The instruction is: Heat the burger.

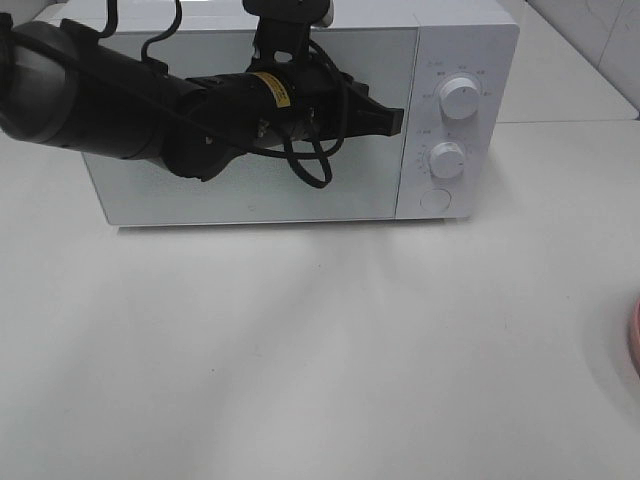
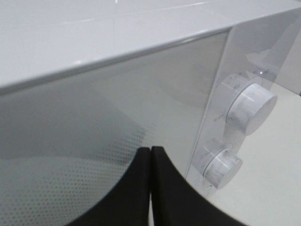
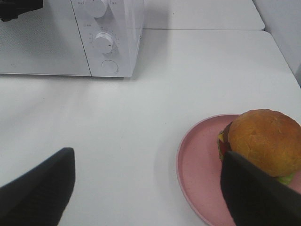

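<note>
While the right gripper [image 3: 148,188] hangs low over the table [image 1: 320,340] with its fingers [image 3: 40,188] spread wide and holding nothing, the burger [image 3: 263,143] sits on the pink plate [image 3: 197,165] near the table's right edge. In the right wrist view one finger overlaps the burger's near side; whether it touches the bun cannot be told. In the high view only a sliver of the plate's rim [image 1: 635,340] shows at the right edge, and the right arm is out of frame.

Farther back, toward the table's rear edge, stands the white microwave [image 1: 450,40], its door [image 1: 250,200] closed. The left arm [image 1: 90,90] reaches in from the left, stretched nearly level across the door glass. Its gripper [image 1: 398,120] points toward the door's right edge, just short of the panel with the two knobs [image 1: 458,97], fingers [image 2: 127,188] pressed together on nothing.
</note>
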